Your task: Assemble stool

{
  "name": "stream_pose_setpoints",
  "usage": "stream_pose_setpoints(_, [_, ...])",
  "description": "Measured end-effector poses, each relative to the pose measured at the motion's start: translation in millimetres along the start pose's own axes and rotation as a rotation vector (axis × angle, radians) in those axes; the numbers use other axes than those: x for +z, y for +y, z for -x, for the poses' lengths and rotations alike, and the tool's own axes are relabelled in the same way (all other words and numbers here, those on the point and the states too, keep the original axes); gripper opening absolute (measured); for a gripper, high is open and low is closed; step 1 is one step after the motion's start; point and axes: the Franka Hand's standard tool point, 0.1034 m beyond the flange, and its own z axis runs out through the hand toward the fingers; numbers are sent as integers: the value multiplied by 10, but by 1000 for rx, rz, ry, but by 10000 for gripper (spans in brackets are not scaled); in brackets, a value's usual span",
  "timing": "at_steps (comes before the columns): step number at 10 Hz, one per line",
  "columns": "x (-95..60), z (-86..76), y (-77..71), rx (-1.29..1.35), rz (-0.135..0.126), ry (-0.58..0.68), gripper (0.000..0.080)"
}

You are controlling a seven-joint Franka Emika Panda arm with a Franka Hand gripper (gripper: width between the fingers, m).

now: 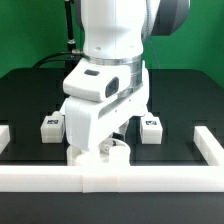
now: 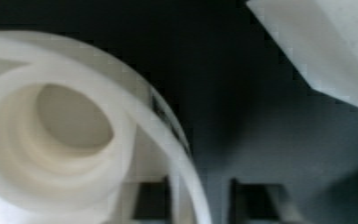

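The round white seat disc (image 2: 60, 120) fills much of the wrist view, one hole showing, and its thin rim runs between my fingers. In the exterior view only a bit of the seat (image 1: 117, 153) shows under the arm, close to the front rail. My gripper (image 2: 202, 200) is low over it (image 1: 108, 146), jaws apart and straddling the rim, with one dark finger (image 2: 153, 198) against the rim and a small gap at the other. Two blocky legs with tags lie on the black table, one at the exterior view's left (image 1: 50, 125) and one at its right (image 1: 152, 127). A third leg is not identifiable.
The long white border rail (image 1: 110, 179) runs along the front, with short ends at the exterior view's left (image 1: 5, 135) and right (image 1: 205, 146). A blurred white piece (image 2: 327, 50) lies near the seat in the wrist view. The arm's body hides the table's middle.
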Motion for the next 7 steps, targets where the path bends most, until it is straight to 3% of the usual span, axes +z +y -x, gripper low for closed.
stream_pose_setpoints(1, [-3,-1,3,0,1,0,82])
stream_pose_setpoints(2, [-11,-6,11,0,3,2,31])
stream_pose_setpoints(7, [-10,-36,-4,13,5,1,31])
